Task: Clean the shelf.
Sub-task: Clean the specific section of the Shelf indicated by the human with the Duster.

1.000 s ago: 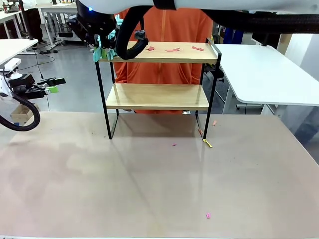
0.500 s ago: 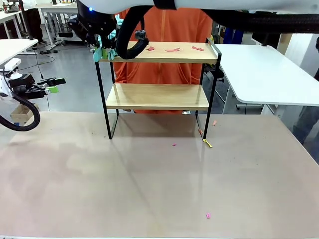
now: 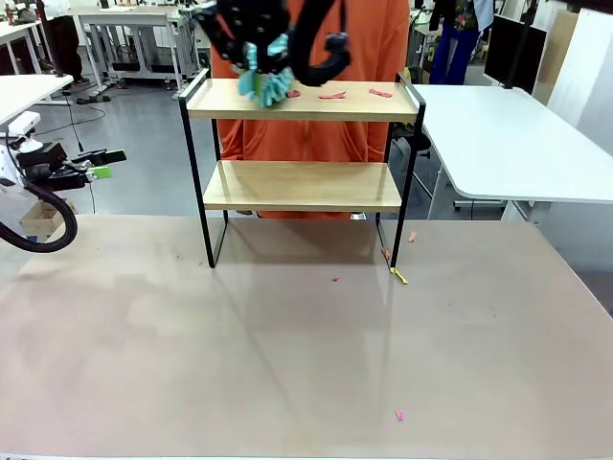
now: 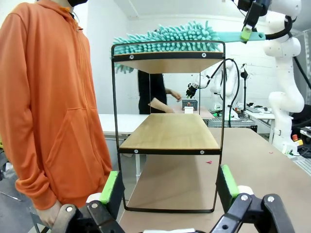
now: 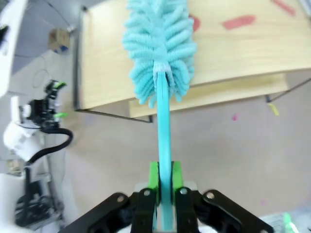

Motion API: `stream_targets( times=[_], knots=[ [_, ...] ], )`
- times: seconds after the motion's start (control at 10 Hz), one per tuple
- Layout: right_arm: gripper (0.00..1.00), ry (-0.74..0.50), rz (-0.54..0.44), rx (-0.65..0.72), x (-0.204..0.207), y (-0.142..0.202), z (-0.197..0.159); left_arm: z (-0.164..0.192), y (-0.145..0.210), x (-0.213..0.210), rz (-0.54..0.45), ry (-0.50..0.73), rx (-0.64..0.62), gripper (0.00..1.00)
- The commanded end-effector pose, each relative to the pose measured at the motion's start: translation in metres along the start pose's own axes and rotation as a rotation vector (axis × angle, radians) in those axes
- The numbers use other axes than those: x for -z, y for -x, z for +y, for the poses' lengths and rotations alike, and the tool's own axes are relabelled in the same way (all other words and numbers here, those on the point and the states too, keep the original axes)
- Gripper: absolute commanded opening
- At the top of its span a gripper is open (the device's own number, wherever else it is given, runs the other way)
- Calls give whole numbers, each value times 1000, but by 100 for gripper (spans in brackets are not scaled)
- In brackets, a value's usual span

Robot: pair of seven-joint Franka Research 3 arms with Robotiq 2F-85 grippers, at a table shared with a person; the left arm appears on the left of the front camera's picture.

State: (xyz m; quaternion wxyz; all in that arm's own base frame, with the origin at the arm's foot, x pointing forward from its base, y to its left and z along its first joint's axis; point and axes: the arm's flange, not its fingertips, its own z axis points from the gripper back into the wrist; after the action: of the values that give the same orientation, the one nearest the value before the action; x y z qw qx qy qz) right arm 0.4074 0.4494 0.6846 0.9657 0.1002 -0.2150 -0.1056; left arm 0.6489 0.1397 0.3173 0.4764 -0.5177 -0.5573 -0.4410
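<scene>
A wide tan table fills the lower frame, open across its middle, with pink scraps at lower right. The shelf stands at upper centre near the far edge, just in front of a person in orange. The right gripper, at top centre, is clenched on a teal duster, whose head lies on the top board's left half, beside red scraps. The left gripper hovers at far left, jaws released, well apart from the shelf.

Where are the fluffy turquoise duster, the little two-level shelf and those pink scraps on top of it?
duster (image 5: 159,48): right wrist view, fluffy head.
shelf (image 3: 302,184): front view, bare lower board.
pink scraps (image 3: 332,95): front view, middle scrap on the top board.
</scene>
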Motion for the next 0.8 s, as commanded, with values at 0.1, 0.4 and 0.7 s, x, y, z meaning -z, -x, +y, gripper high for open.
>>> stream_targets(
  times=[0.1, 0.4, 0.7],
  knots=[
    [13, 21, 39, -35, 0, 3, -77, -1, -3, 1, 5, 8, 11, 100],
    [13, 63, 35, -41, -16, -4, -121, -1, -3, 1, 5, 8, 11, 100],
    [13, 131, 72, -4, -28, -17, -167, -1, -3, 1, 5, 8, 11, 100]
  ],
)
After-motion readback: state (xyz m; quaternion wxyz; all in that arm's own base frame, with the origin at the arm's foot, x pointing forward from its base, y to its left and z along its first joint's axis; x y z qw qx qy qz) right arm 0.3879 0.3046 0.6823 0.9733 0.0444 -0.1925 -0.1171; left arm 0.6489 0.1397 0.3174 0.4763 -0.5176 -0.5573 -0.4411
